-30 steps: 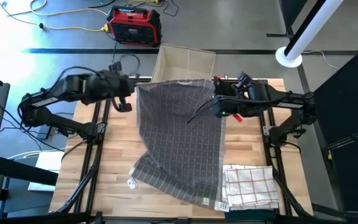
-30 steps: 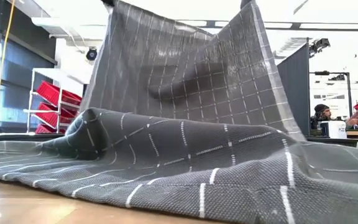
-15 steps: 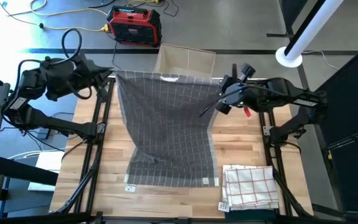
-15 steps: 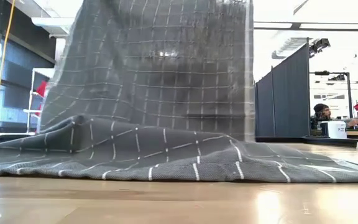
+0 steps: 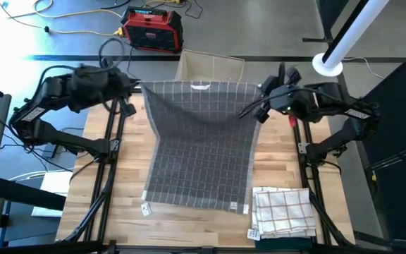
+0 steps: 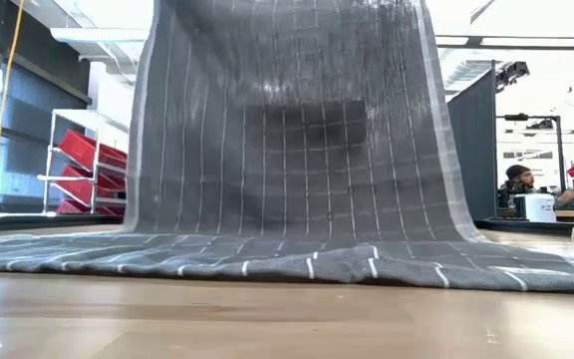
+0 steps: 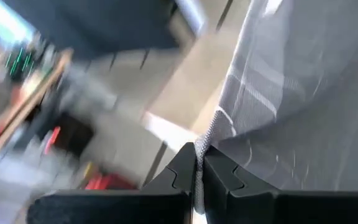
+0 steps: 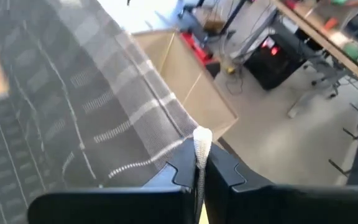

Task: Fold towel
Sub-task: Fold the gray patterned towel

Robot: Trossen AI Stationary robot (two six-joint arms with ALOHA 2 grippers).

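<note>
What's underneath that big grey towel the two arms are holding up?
Bare wooden table shows around the grey towel; whatever lies beneath its draped part is covered. The left tool and right tool pinch its far corners.

Both arms are raised over the table's far edge (image 5: 287,93): left gripper (image 5: 138,89) and right gripper (image 5: 261,90) each pinched tight on cloth.

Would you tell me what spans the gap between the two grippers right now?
The grey towel, its top edge stretched from left gripper to right gripper, seen in the high view.
</note>
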